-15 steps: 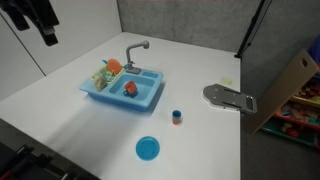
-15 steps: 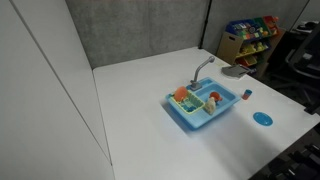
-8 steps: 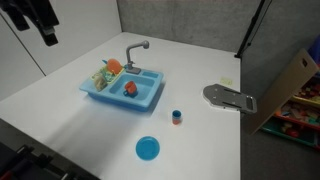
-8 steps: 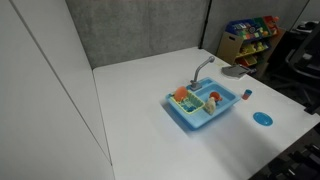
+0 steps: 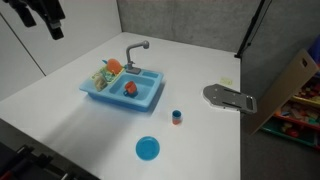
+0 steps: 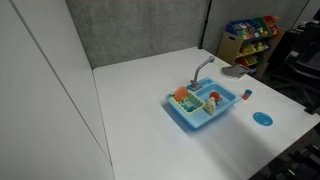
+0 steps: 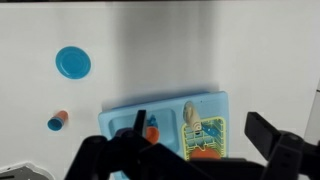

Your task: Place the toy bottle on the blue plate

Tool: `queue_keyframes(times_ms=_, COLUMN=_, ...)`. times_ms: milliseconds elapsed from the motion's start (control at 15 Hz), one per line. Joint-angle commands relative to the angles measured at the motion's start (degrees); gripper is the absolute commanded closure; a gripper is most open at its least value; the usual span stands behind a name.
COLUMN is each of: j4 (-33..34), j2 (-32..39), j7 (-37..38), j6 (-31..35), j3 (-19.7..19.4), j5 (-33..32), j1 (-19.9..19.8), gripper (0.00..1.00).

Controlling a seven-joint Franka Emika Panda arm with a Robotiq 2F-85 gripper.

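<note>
The toy bottle (image 7: 192,116), small and cream-beige, rests against the corner of the yellow-green rack of the light-blue toy sink (image 7: 120,120), beside a red-orange toy (image 7: 205,153). The blue plate (image 7: 73,63) lies flat on the white table, well apart from the sink; it shows in both exterior views (image 5: 147,149) (image 6: 263,118). My gripper (image 7: 195,116) is open and empty, high above the sink, with its jaws spread to either side of the rack in the wrist view. In an exterior view it hangs at the top left (image 5: 48,18).
A tiny blue-and-red cylinder (image 5: 177,118) stands between the sink (image 5: 125,90) and the plate. A grey flat object (image 5: 230,98) lies near the table's edge. A second red toy (image 5: 129,89) sits in the sink basin. Grey walls stand behind the table.
The gripper has shifted slightly to the right in the exterior view. Nothing on the table has moved.
</note>
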Motion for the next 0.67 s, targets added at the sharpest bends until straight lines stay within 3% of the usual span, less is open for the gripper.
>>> queue_keyframes(times_ms=0, j4=4.6, j2=5.0, j7=2.2, j6=1.2, j3=2.1, j5=0.1, j1=0.1, gripper=0.00)
queue_keyframes(times_ms=600, j4=10.7, j2=15.5, j7=8.9, j6=7.8, j3=6.9, j5=-1.7, j1=1.0, gripper=0.00)
